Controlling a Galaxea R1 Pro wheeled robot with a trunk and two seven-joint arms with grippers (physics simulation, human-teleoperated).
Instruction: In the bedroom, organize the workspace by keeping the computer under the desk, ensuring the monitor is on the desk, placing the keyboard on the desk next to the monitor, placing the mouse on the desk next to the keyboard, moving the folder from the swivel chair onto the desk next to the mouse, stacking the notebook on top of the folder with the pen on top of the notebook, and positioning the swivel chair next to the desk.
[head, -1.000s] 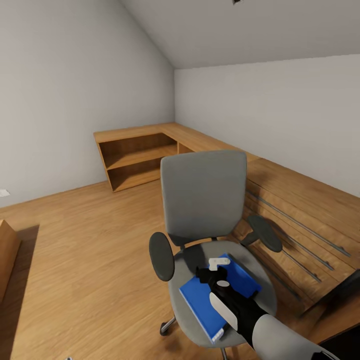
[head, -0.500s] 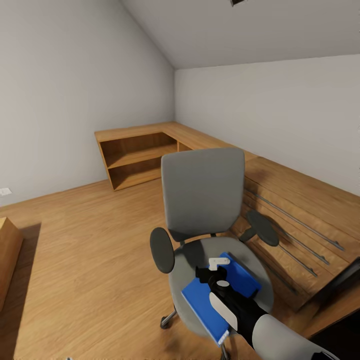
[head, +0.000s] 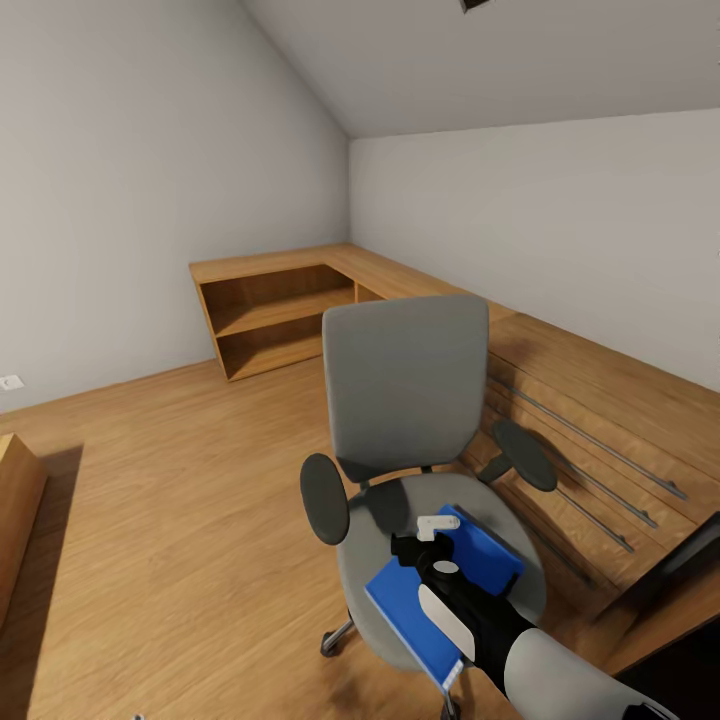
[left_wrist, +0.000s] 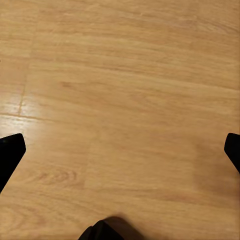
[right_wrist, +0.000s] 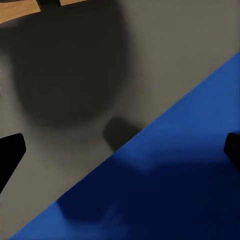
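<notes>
The right gripper (head: 432, 540) is hovering open over the flat bright blue folder (head: 480, 555) on the grey swivel chair (head: 405, 385). Since a second ago the chair has come no nearer; grasping seems next. The left gripper (left_wrist: 120, 150) is open above the floor

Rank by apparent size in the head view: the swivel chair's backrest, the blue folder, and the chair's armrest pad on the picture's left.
1. Backrest, clearly the largest.
2. Folder, smaller, though the right gripper and arm cover its middle, so its full extent is unsure.
3. Armrest pad, the smallest.
</notes>
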